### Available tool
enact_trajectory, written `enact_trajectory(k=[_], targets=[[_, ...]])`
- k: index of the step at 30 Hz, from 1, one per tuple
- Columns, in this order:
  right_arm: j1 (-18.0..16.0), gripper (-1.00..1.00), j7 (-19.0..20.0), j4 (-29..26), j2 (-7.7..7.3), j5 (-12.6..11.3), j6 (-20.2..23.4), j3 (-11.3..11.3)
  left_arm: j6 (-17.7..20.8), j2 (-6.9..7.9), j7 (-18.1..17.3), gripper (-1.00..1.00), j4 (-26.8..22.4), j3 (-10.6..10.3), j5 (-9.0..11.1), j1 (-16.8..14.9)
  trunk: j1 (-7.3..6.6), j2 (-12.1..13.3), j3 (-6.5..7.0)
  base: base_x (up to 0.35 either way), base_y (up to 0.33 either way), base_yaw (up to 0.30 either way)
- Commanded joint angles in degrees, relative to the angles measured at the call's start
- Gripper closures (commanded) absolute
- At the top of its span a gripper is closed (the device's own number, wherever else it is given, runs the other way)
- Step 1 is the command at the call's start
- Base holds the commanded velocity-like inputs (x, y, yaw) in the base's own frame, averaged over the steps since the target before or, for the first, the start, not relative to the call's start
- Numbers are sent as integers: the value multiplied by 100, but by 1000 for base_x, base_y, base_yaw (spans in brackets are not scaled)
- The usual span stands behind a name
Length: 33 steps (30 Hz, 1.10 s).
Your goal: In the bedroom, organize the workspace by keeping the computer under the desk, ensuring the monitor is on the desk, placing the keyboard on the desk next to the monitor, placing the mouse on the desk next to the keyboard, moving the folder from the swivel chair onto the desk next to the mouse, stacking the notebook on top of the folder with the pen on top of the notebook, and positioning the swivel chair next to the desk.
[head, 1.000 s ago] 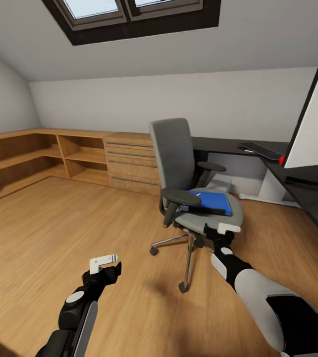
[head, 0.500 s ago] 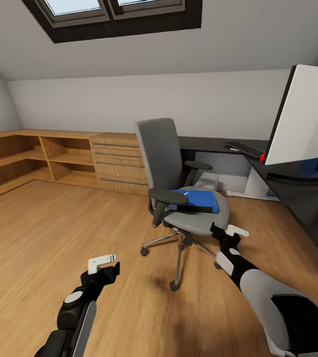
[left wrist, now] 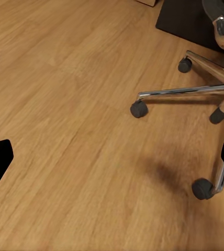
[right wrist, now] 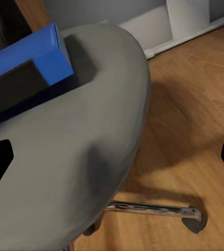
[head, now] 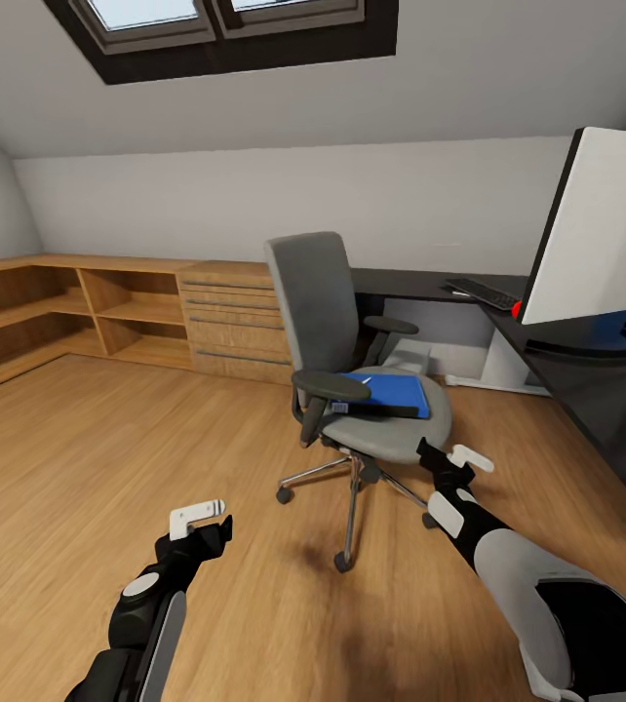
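1. the swivel chair [head: 357, 341] was seen standing beside the surface [head: 586, 375], with the folder [head: 391, 392] lying flat on its seat and the folder's dark side showing below its blue top.
2. the right end effector [head: 454, 458] was held just off the seat's front edge, its fingers apart and nothing gripped.
3. the left end effector [head: 201, 519] hung low over the floor beside the chair base, likewise spread and empty.
4. a nudge on the seat was judged likely to roll the chair away.
5. the folder could be slid off if it were pulled.
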Motion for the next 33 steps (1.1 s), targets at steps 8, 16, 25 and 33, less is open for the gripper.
enact_trajectory(k=[8,16,25,33], targets=[[-5,-100,-24,-20,0,-6,2,10,26,-3,31,-100,-7,8,44,-3,-1,-2,-6,0,0,0],[-4,-100,-48,-21,-56,2,-6,-159,26,-3,31,-100,-7,4,34,-3,-1,-2,-6,0,0,0],[-7,-100,-57,-93,-60,19,-57,-209,26,-3,31,-100,-7,8,27,-3,-1,-2,-6,0,0,0],[-7,-100,-142,-138,-100,6,-9,-474,26,-3,43,-100,-2,15,27,-3,-1,-2,-6,0,0,0]])
